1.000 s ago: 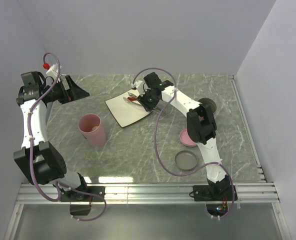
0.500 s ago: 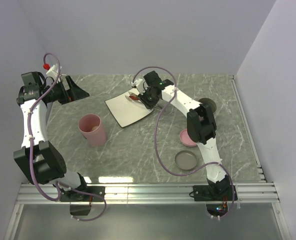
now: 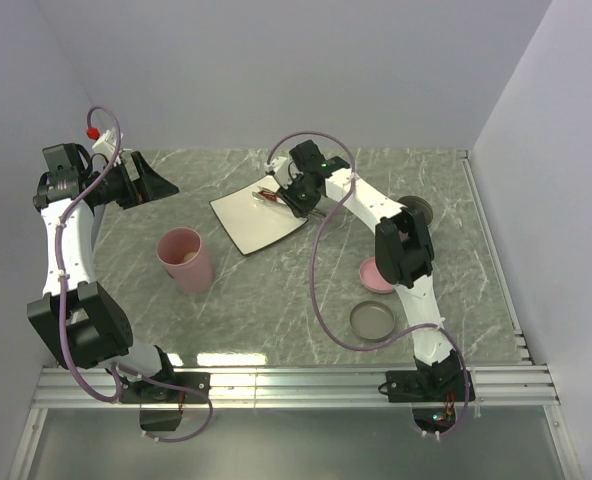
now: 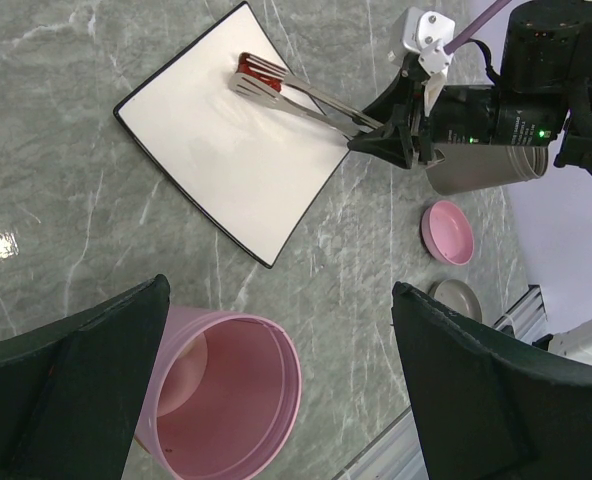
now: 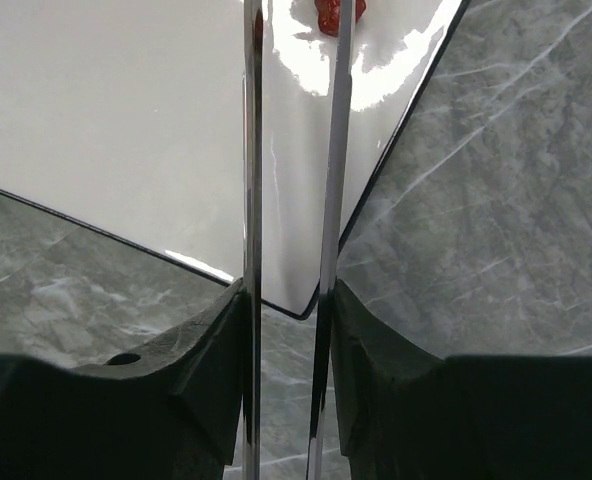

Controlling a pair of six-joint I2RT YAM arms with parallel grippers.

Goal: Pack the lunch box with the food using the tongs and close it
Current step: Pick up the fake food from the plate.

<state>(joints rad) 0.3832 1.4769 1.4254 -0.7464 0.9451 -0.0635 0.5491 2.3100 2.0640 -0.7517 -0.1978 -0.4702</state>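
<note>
Now the right tool (image 5: 288, 292) grips the slim tongs (image 4: 298, 95).
Glossy red piece (image 5: 338, 15) looks slippery: pinch gently across its middle. Left tool (image 3: 164, 186) stands wide open.

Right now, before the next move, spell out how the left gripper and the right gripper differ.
The left gripper stands wide open and empty; the right gripper is clamped on the tongs. The left gripper hangs well away from the white plate; the right gripper sits at the plate's corner, with the tongs' tips at a red piece. Both have black fingers.
</note>
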